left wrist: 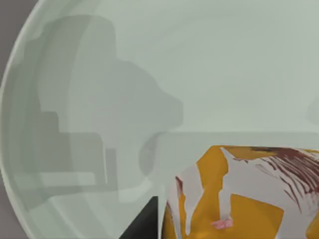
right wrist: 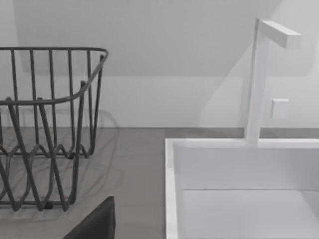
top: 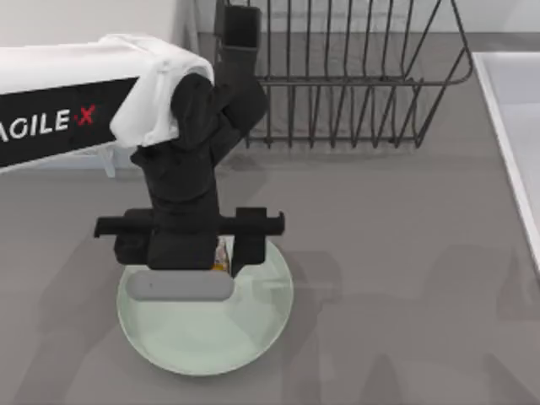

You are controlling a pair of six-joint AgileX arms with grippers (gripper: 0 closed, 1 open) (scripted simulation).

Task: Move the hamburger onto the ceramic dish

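The ceramic dish [top: 205, 337] is a pale mint-green plate at the front left of the table. My left gripper [top: 196, 257] points straight down over the dish's far part. It is shut on the hamburger [top: 221, 256], of which an orange sliver peeks out beside the right finger [top: 251, 245]. In the left wrist view the hamburger [left wrist: 239, 194] is orange-yellow with white markings and sits just over the dish's glossy floor [left wrist: 149, 74]. A dark finger [left wrist: 144, 225] presses against its side. Whether the hamburger touches the dish is hidden.
A dark wire rack [top: 354, 76] stands at the back of the table, also in the right wrist view as the rack [right wrist: 45, 129]. A white sink [top: 515, 143] with a faucet [right wrist: 256, 79] runs along the right edge. A dark fingertip [right wrist: 97, 221] of my right arm shows.
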